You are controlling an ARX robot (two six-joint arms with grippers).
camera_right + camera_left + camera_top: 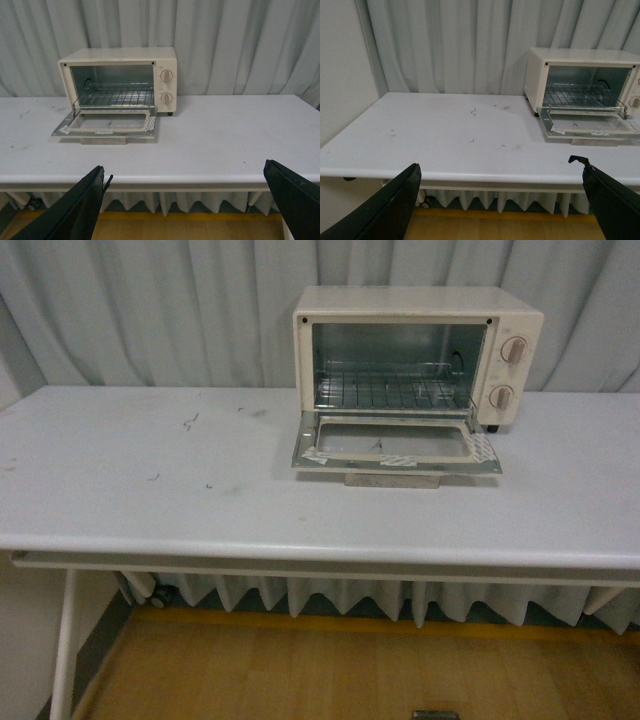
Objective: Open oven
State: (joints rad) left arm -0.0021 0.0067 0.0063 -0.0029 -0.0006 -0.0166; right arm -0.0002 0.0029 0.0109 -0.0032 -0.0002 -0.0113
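The cream-white oven [514, 306] stands at the back right of the white table [150, 490]. Its glass door [396, 442] lies folded down flat, and the wire rack [390, 390] shows inside. Two round knobs [512, 350] sit on its right side. It also shows in the left wrist view [580, 56] and the right wrist view [120, 56], door down in both. My left gripper [500, 200] is open and empty, off the table's front edge. My right gripper [185, 200] is open and empty, also off the front edge. Neither arm shows in the front view.
A grey curtain [150, 310] hangs behind the table. A beige bar [392, 480] lies under the door's front edge. Small dark marks [190, 422] dot the tabletop. A wooden floor [300, 670] lies below.
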